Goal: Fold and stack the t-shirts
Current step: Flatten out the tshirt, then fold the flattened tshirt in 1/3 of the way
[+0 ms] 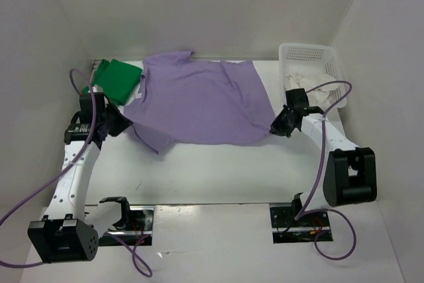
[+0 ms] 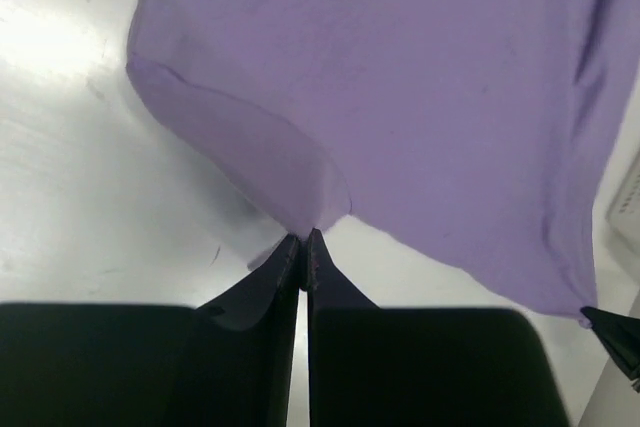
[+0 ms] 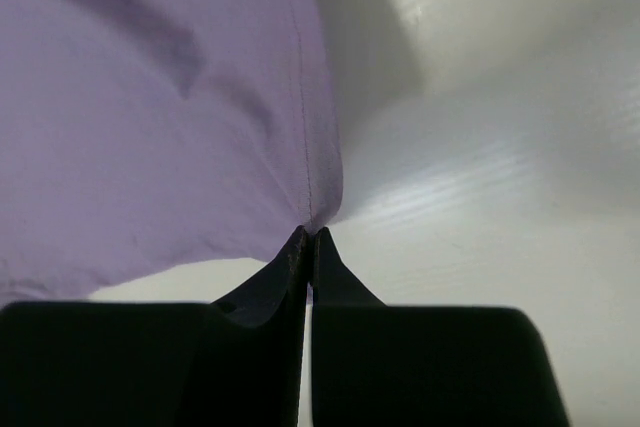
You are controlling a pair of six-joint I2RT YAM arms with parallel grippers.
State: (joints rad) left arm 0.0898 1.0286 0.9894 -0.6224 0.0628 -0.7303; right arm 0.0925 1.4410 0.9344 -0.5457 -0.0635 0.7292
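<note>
Lavender t-shirt (image 1: pixel 199 104), near corners in left claw (image 1: pixel 123 122), right claw (image 1: pixel 274 128)

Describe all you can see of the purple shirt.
The purple shirt is soft lavender cloth, spread open and wrinkled across the middle of the table. The left gripper and right gripper are each shut on a near corner. Its left edge lies beside the folded green shirt.
</note>
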